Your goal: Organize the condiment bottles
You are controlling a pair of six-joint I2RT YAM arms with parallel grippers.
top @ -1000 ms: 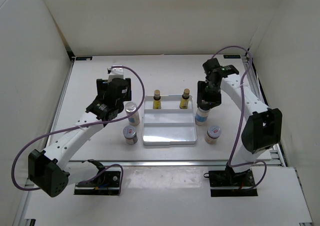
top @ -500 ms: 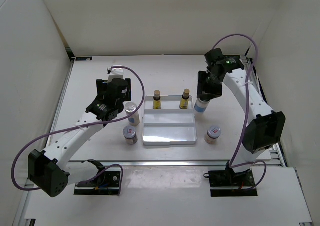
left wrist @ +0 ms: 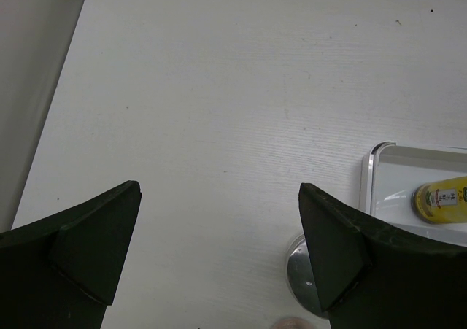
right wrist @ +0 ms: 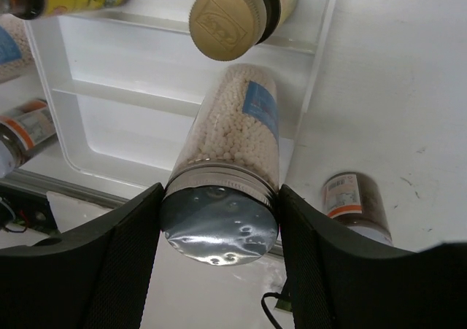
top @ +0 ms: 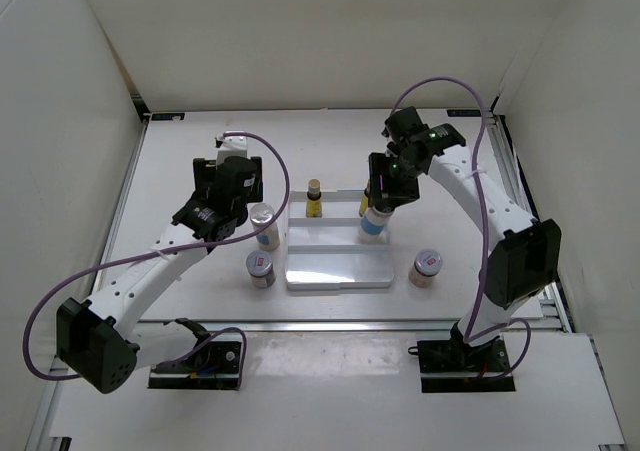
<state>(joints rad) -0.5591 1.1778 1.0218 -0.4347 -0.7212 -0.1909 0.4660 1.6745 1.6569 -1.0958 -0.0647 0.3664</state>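
**Right arm holds a blue-labelled bottle over the tray; setting it down comes next.**

Top view: the right gripper point(top: 378, 201) is clamped on the held blue-labelled bottle point(top: 372, 223) above the right half of the white tray point(top: 335, 279), mid-worktop. The second blue-labelled bottle point(top: 265, 226) and a reddish jar point(top: 260, 268) stand off the tray's left side, and the other reddish jar point(top: 426, 267) off its right, nearer the front edge. One yellow bottle point(top: 315, 199) stands on the back step. Left wrist view: the left gripper point(left wrist: 219, 252) hangs empty, fingers wide apart, over bare worktop left of the tray. Right wrist view: the fingers point(right wrist: 109, 263) pinch the silver cap, and the second yellow bottle point(right wrist: 237, 15) shows just behind. That makes two yellow, two blue and two reddish. The bottle probably has to go down upright, clear of that brown cap.
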